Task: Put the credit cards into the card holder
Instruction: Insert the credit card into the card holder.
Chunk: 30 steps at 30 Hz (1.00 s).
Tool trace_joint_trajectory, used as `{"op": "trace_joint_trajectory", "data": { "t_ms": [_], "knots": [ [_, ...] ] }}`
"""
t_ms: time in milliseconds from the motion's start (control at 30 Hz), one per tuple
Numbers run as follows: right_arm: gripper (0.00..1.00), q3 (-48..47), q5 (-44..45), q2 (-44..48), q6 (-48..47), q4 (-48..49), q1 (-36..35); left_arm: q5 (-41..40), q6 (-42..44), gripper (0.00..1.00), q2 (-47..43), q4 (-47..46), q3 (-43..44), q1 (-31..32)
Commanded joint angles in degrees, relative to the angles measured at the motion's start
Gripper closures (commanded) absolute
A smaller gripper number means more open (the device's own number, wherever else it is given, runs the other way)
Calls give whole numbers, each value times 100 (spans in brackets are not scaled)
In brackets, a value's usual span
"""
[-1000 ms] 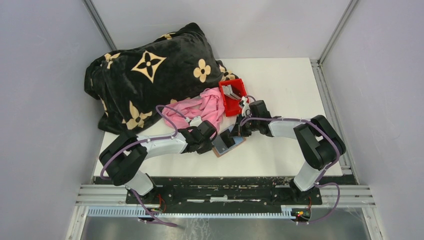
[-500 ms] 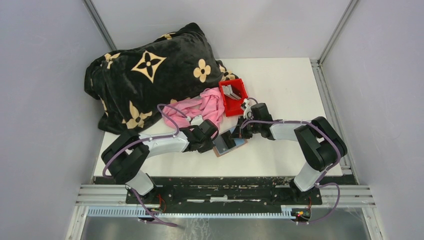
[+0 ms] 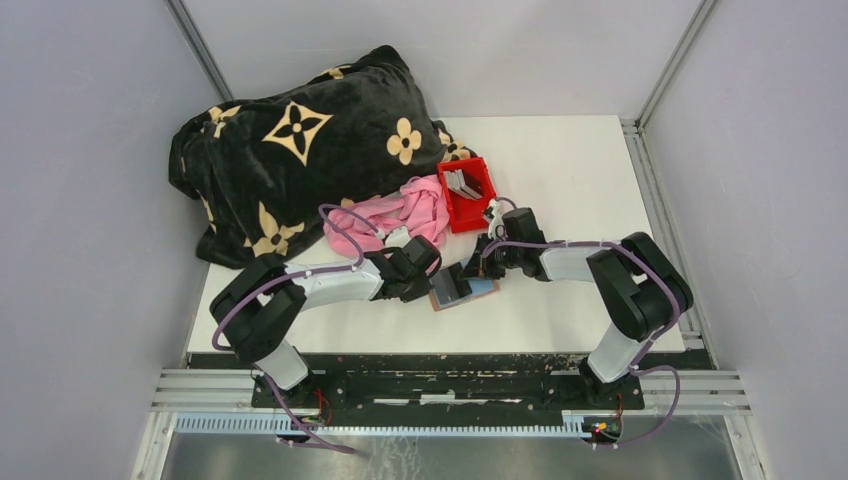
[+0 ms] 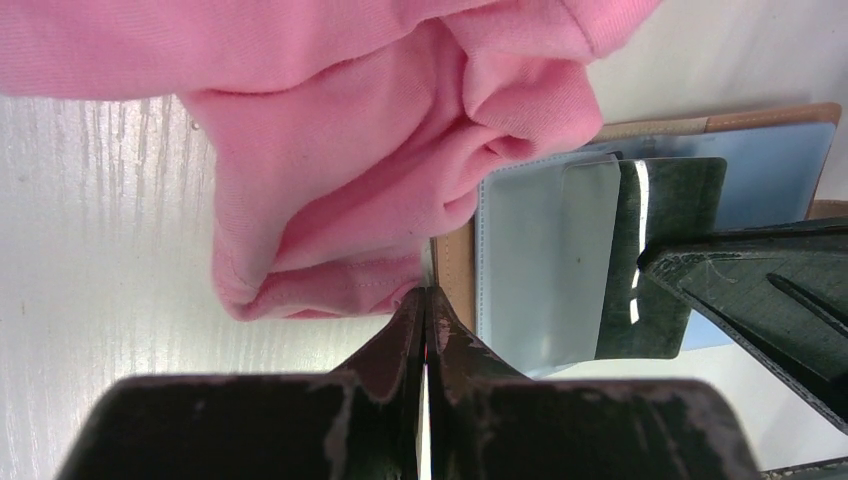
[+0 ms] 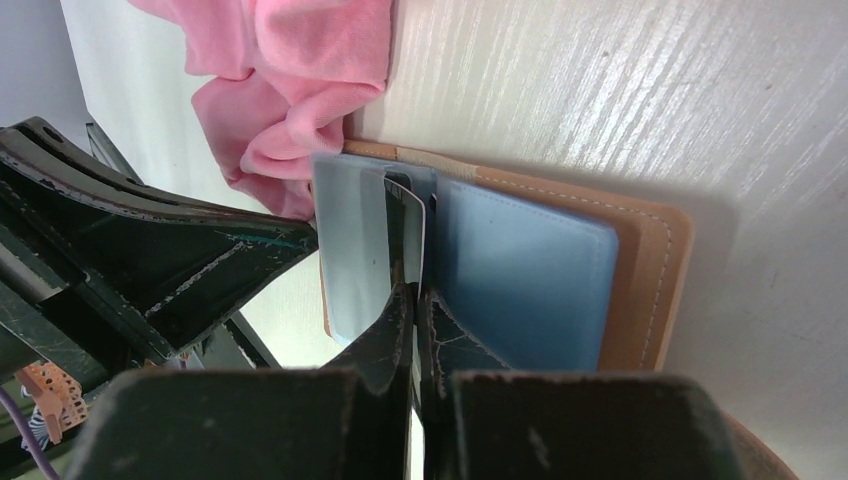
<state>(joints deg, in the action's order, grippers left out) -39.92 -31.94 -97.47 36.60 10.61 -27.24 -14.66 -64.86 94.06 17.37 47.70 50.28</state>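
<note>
The card holder [image 3: 463, 290] lies opened flat on the table between the two grippers, near the front middle, with its light-blue lining turned upward. A dark card [image 5: 404, 225] stands edge-on at the lining's central slot, pinched in the clenched jaws of the right gripper [image 5: 416, 296]. The left gripper [image 4: 425, 300] is pressed tight shut at the holder's tan edge, just beside the pink cloth [image 4: 350, 150]. Whether a sliver of leather is caught between its tips cannot be made out, as they sit too close to the lens.

Over the last second neither pair of jaws has been altered. The left arm has been drawn inward toward the holder, and the holder appears to have been shifted slightly to the right. From this it is judged that the card is being seated while the holder is steadied, and that it is not yet fully in. More credit cards [image 3: 461, 184] are left in the red bin [image 3: 470, 212], so most of the task remains.

The table [image 3: 570, 180] is white with a faint streaked grain. A black blanket [image 3: 300, 140] with cream flower motifs is heaped at the far left. The cell is enclosed by plain grey walls [image 3: 90, 200].
</note>
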Motion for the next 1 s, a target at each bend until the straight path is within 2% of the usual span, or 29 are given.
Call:
{"op": "trace_joint_trajectory", "data": {
  "t_ms": [0, 133, 400, 467, 600, 967],
  "knots": [
    [99, 238, 146, -252, 44, -288, -140, -7, 246, 97, 784, 248, -416, 49],
    [96, 160, 340, -282, 90, -426, -380, 49, 237, 97, 836, 153, -407, 60],
    [56, -431, 1084, 110, -460, -1898, -638, 38, 182, 97, 840, 93, -340, 107],
    [50, -539, 1220, 180, -520, -2136, -639, 31, 153, 97, 789, 94, -361, 112],
    [47, -670, 1489, 319, -544, -2476, -635, -6, 100, 97, 666, 92, -440, 127],
    [47, -990, 1826, 520, -566, -3202, -739, 52, 108, 97, 566, -40, -458, 258]
  ]
}}
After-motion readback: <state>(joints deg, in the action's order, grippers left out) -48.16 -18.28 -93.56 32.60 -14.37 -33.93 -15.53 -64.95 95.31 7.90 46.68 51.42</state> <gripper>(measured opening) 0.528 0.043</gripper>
